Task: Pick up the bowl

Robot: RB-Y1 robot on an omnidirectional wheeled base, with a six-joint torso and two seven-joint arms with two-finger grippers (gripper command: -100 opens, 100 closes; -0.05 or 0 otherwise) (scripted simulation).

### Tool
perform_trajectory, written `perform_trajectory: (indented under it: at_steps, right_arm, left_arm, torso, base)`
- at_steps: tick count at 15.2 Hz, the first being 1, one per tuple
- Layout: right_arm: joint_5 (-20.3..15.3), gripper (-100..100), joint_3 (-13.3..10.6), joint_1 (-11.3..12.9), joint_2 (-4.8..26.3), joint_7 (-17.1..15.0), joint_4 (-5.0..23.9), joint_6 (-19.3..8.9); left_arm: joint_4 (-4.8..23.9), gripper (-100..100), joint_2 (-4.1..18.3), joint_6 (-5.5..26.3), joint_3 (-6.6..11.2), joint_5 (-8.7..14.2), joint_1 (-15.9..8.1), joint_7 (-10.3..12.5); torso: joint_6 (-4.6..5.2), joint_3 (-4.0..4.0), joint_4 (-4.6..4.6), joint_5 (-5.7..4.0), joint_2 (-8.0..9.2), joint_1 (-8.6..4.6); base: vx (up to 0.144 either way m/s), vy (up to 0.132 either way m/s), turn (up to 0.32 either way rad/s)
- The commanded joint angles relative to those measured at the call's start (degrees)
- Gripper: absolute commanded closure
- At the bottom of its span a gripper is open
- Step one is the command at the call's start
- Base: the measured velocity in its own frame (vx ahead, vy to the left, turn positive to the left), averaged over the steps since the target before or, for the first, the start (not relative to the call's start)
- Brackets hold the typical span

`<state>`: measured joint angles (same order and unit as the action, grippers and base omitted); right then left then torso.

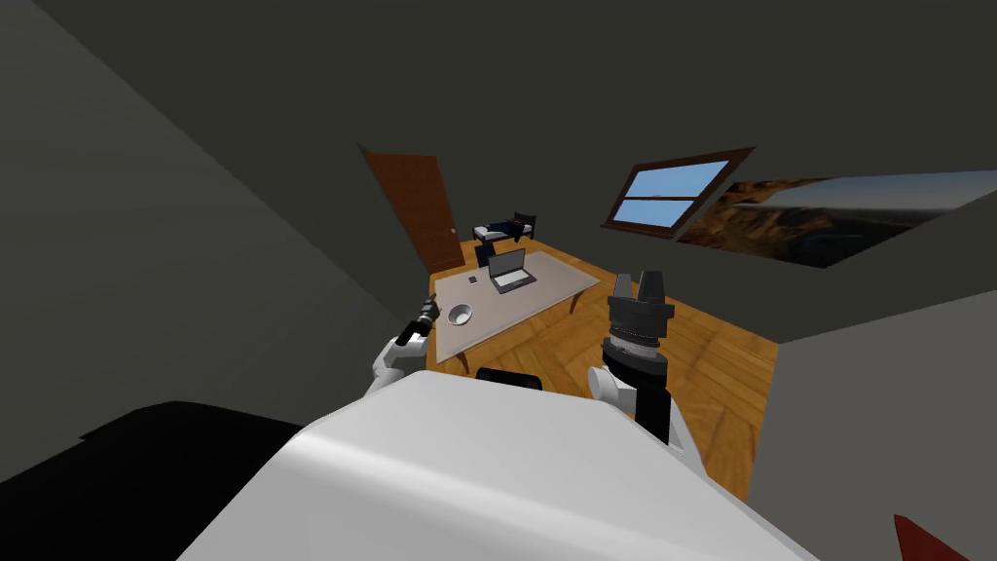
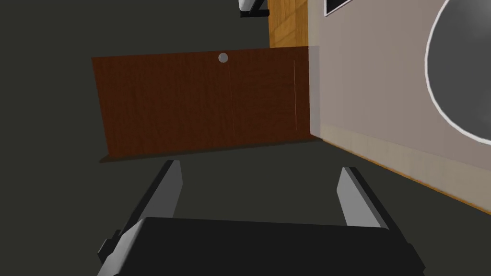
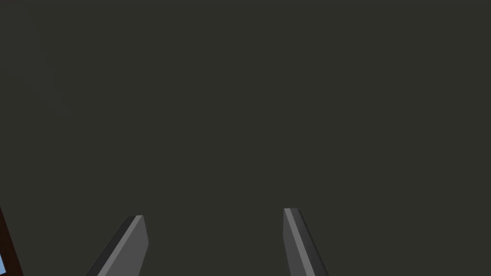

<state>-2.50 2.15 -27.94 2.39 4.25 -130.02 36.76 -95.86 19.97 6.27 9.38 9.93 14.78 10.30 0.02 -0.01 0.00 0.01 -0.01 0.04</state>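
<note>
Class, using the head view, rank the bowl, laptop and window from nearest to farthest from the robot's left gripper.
1. Bowl, at the near corner of the table, beside the left gripper.
2. Laptop, mid-table.
3. Window, on the far wall.

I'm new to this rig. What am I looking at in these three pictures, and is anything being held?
It is a two-armed robot. The wide picture comes from its head camera; the other two look along each hand. On the grey table lie a bowl, an open laptop and a small dark item. The left gripper is open beside the table's edge, near the bowl, holding nothing. The right gripper, raised, is open too and empty.
</note>
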Motion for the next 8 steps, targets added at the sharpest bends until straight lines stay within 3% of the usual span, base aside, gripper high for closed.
perform_trajectory:
  at_steps: [1,2,5,7,8]
  right_arm:
    - [0.0,0,0.0,0.0,0.0,0.0,0.0,0.0]
    - [0.0,0,0.0,0.0,0.0,0.0,0.0,0.0]
    - [0.0,0,0.0,0.0,0.0,0.0,0.0,0.0]
    - [0.0,0,0.0,0.0,0.0,0.0,0.0,0.0]
    - [0.0,0,0.0,0.0,0.0,0.0,0.0,0.0]
  left_arm:
    - [2.9,-100,0.1,2.9,1.0,0.7,-0.8,0.1]
    - [3.0,-100,0.1,3.7,1.0,0.7,-0.8,0.1]
    - [7.0,-100,0.3,7.7,2.56,1.9,-2.8,0.3]
    - [7.6,-100,0.3,9.0,2.56,1.9,-2.8,0.3]
    - [9.7,-100,0.4,11.2,3.33,2.4,-3.7,0.4]
  torso:
    - [0.0,0.0,0.0,0.0,0.0,0.0]
    - [0.01,0.0,0.0,0.0,0.0,0.0]
    - [0.0,0.0,0.0,0.01,0.01,0.01]
    - [-0.01,0.0,0.0,0.01,0.01,0.02]
    - [-0.03,0.0,0.0,0.01,0.0,0.01]
  base:
    - [-0.006,0.004,-0.192]
    - [-0.006,0.006,-0.171]
    - [-0.005,0.008,-0.194]
    - [-0.003,0.009,-0.091]
    - [-0.002,0.004,-0.12]
